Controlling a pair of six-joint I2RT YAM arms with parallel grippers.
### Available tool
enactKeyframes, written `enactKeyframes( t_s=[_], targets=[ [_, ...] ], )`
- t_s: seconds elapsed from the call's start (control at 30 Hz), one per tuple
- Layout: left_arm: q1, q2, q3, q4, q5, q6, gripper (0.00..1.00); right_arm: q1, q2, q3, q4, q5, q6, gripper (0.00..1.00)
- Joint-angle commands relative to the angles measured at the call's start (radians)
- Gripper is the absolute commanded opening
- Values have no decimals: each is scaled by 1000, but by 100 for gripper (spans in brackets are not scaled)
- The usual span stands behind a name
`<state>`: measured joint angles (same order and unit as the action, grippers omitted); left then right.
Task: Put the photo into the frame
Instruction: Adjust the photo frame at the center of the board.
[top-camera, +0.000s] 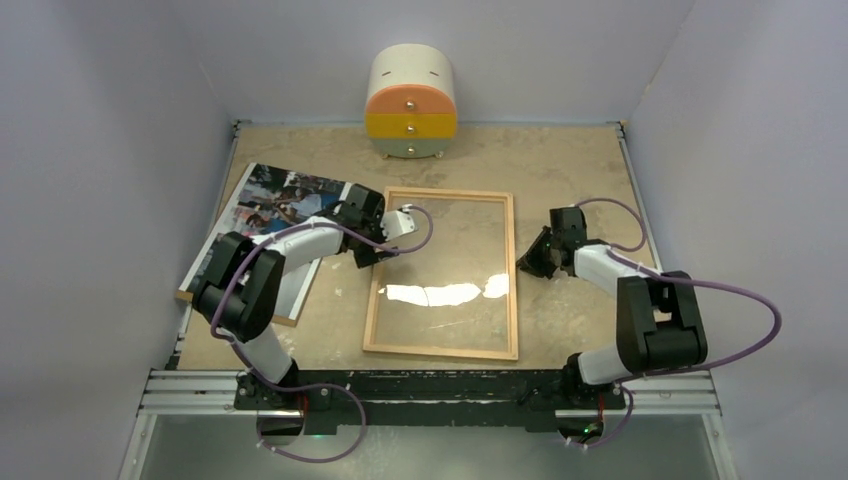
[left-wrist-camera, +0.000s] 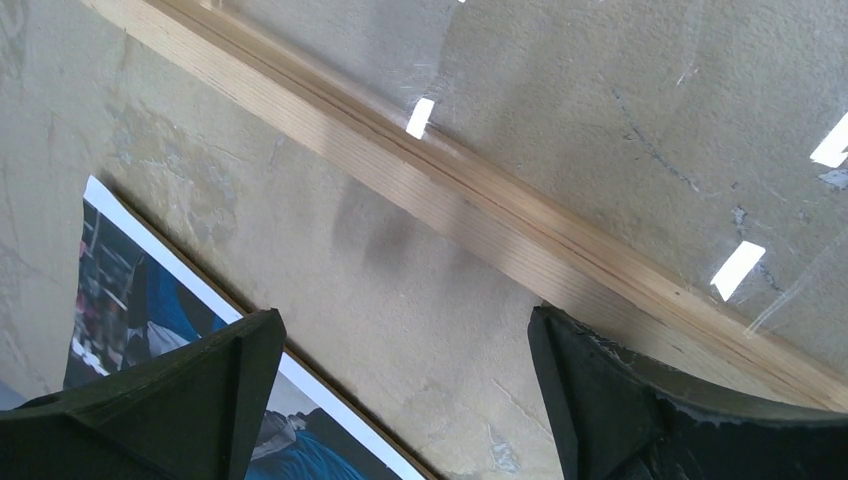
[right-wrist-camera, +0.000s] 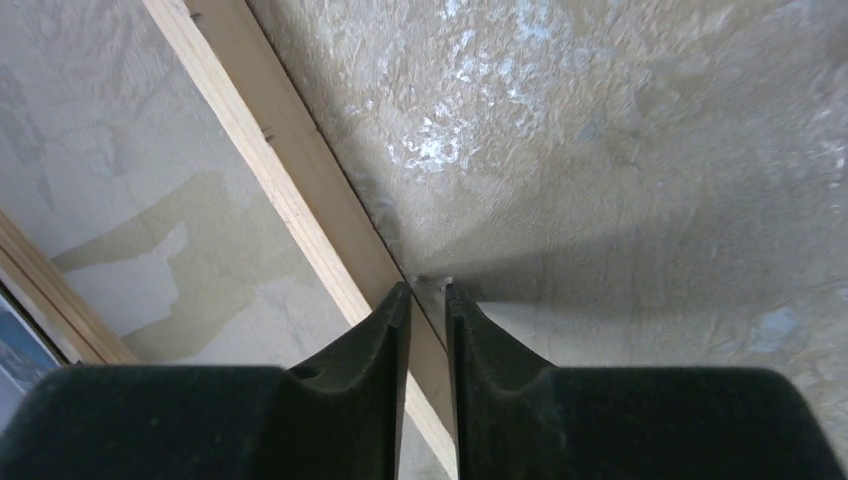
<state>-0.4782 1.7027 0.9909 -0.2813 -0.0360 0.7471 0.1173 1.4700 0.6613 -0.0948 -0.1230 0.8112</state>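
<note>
Picking up the photo (top-camera: 280, 195), lying on the bench (top-camera: 570, 170) at the frame's (top-camera: 440, 351) 9 o'clock, looks next: the left fingers (left-wrist-camera: 180, 400), wide apart between the two, should catch its edge gently. The right fingers (right-wrist-camera: 360, 380) are nearly together at the 3 o'clock rail; whether they grip anything, I cannot tell.

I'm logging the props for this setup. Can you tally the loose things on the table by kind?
Photo: 1
Wooden frame: 1
Clear pane in the frame: 1
Brown board under the photo: 1
Drawer cabinet: 1
Total: 5
</note>
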Motion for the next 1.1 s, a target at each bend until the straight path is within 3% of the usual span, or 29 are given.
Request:
enactKeyframes(
  t_s=[0.0, 0.1, 0.17, 0.27, 0.47, 0.57, 0.83, 0.93, 1.07],
  targets=[
    [-7, 7, -7, 20, 72, -47, 100, -1, -45, -2, -97, 22, -25, 34],
    [72, -19, 59, -56, 113, -45, 100, -11, -135, 1, -138, 81, -27, 55],
    [131, -47, 118, -117, 151, -30, 100, -12, -201, 28, -174, 119, -34, 63],
    [230, -79, 218, -209, 192, -1, 100, -11, -280, 77, -198, 210, -47, 69],
    [486, -12, 414, -243, 166, 69, 100, 42, -320, 137, -199, 164, -14, 69],
    [601, 80, 487, -155, 65, 67, 98, 126, -304, 152, -182, 178, 18, 62],
    [715, 270, 524, 202, -240, 84, 74, 315, -202, 191, -134, 206, 97, 27],
    [736, 322, 547, 256, -275, 91, 65, 379, -163, 218, -129, 222, 111, 19],
    [752, 379, 579, 267, -294, 68, 63, 462, -88, 278, -123, 242, 125, 13]
  ],
)
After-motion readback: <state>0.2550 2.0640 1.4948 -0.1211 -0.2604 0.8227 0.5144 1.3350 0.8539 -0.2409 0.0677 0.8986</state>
